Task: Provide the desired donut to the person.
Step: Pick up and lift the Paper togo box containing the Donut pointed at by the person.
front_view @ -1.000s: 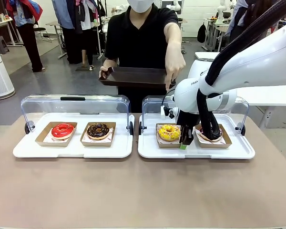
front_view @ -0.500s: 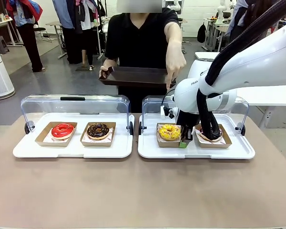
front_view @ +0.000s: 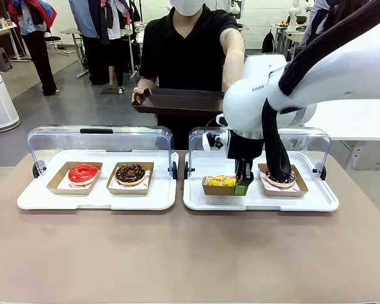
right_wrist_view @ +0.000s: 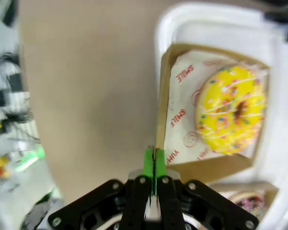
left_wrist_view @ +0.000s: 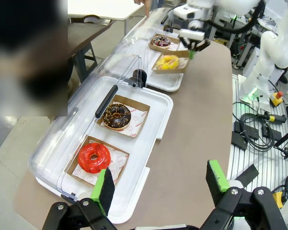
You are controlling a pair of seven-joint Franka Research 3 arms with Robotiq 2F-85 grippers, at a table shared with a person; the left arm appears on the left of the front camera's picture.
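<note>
A yellow sprinkled donut (front_view: 221, 180) lies in a brown cardboard box (front_view: 216, 189) that hangs a little above the right white tray (front_view: 304, 199). My right gripper (front_view: 242, 185) is shut on the box's front wall, near its right corner. In the right wrist view the green pads (right_wrist_view: 149, 160) pinch the box (right_wrist_view: 206, 167) edge, with the yellow donut (right_wrist_view: 230, 110) beyond. The person (front_view: 187, 44) stands across the table holding a dark tray (front_view: 177, 101) level. My left gripper (left_wrist_view: 159, 181) is open above the table's near-left end, holding nothing.
A red donut (front_view: 83, 172) and a chocolate donut (front_view: 130, 173) sit in boxes on the left white tray (front_view: 95, 199). A dark sprinkled donut (front_view: 280, 178) stays boxed right of my gripper. Both clear lids (front_view: 101, 136) stand open behind the trays. The near tabletop is bare.
My right gripper closed on the box wall and lifted the yellow donut's box off the tray as the arm rose. The person's pointing hand no longer shows in front of the arm.
</note>
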